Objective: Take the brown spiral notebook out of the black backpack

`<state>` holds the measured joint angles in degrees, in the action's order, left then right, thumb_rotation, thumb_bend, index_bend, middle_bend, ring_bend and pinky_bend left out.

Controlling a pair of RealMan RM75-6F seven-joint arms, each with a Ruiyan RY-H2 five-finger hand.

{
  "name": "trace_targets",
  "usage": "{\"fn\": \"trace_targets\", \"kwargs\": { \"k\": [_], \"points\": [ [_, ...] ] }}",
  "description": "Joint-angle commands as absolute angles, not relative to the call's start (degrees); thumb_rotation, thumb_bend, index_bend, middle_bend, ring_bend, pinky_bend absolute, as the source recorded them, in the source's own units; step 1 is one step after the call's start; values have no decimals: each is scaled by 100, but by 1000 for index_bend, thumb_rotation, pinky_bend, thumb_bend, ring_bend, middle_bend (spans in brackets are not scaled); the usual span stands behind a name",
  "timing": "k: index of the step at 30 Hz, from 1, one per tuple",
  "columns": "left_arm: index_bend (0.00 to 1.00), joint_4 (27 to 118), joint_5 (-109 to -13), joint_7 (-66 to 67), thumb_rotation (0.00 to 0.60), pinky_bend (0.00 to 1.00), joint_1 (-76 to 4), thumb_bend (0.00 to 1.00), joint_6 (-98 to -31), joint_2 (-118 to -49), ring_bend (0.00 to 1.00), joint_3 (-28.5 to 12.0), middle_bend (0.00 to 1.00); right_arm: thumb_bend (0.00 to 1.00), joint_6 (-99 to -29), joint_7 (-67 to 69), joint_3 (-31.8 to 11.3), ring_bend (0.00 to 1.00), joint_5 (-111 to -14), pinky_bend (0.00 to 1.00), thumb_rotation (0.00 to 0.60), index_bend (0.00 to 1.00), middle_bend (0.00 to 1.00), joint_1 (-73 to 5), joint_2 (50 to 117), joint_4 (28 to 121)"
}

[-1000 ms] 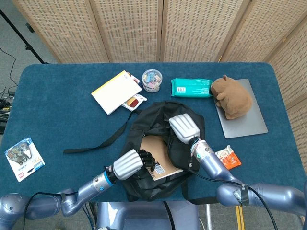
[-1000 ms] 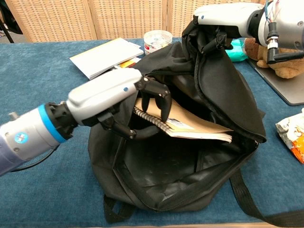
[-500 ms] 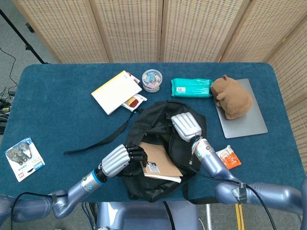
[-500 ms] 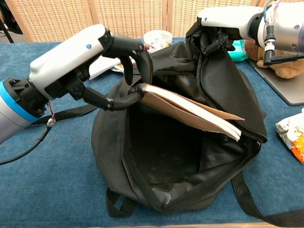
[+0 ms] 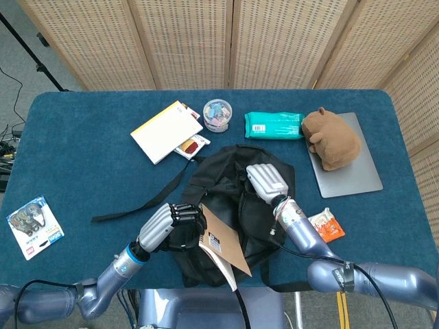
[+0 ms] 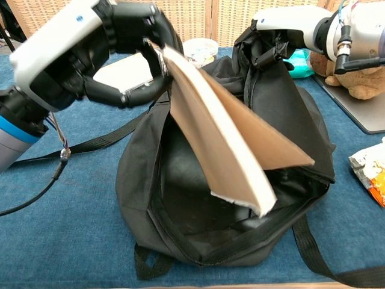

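Black backpack [image 6: 198, 229] lying unzipped on the blue table [image 5: 82, 157], upper flap pinched up by the right hand [image 6: 274, 33]. Brown spiral notebook [image 6: 228, 150] lifted almost clear of the opening, tilted steeply, gripped at its spiral edge by the left hand [image 6: 90, 51]. Risk from here: thin one-edge hold, so possible slipping back in; lower corner apt to snag on the zipper rim. Against half a second ago: notebook raised and tipped from near-flat to steep, left hand higher.
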<state>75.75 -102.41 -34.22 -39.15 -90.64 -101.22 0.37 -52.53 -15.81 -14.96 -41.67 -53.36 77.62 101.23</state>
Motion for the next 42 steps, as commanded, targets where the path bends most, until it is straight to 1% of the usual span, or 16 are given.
{"fn": "trace_targets", "kwargs": {
  "k": [1,10,16,20,22,25,31,34,38,42],
  "points": [
    [805,7679,-10166,-3562,600,518,-3862,938,-9153,-10175,422,-64,553,1000,-5206,-1520,-1508,580,-4215,823,600,521,572,-5309,7733,10120],
    [805,8187,-10015,-3740,600,518,-3794,938,-9243,-9947,422,-332,553,1000,-5229,-1471,-1463,580,-4283,823,600,521,572,-5264,7715,10048],
    [804,8795,-9843,-3811,600,518,-3736,938,-9297,-9527,422,-610,553,1000,-5275,-1544,-1434,580,-4247,823,600,521,572,-5279,7749,10018],
    [804,9075,-9721,-3758,600,518,-3677,938,-9331,-9126,422,-829,553,1000,-5327,-1616,-1412,580,-4191,823,600,521,572,-5297,7807,10011],
    [805,9145,-9655,-3763,600,518,-3631,938,-9339,-8941,422,-898,553,1000,-5352,-1664,-1393,580,-4181,822,600,521,572,-5306,7833,10011],
    [805,9189,-9614,-3798,600,518,-3512,938,-9401,-8727,422,-894,552,1000,-5390,-1709,-1380,579,-4164,823,600,521,572,-5313,7865,10022],
    [805,8858,-9361,-3974,600,518,-3285,938,-9430,-8313,422,-955,553,1000,-5440,-1782,-1359,580,-4137,823,600,521,572,-5320,7901,10050],
    [804,8563,-9107,-4156,600,518,-3161,938,-9290,-8160,422,-938,553,1000,-5457,-1797,-1345,579,-4126,823,600,521,572,-5312,7920,10059],
    [805,8060,-8860,-4286,600,518,-2940,938,-9203,-8084,422,-853,553,1000,-5461,-1820,-1313,579,-4140,823,600,521,572,-5301,7933,10070],
    [805,7555,-8564,-4426,600,518,-2852,938,-8975,-8150,422,-889,553,1000,-5452,-1819,-1300,579,-4147,823,600,521,573,-5294,7957,10070]
  ]
}}
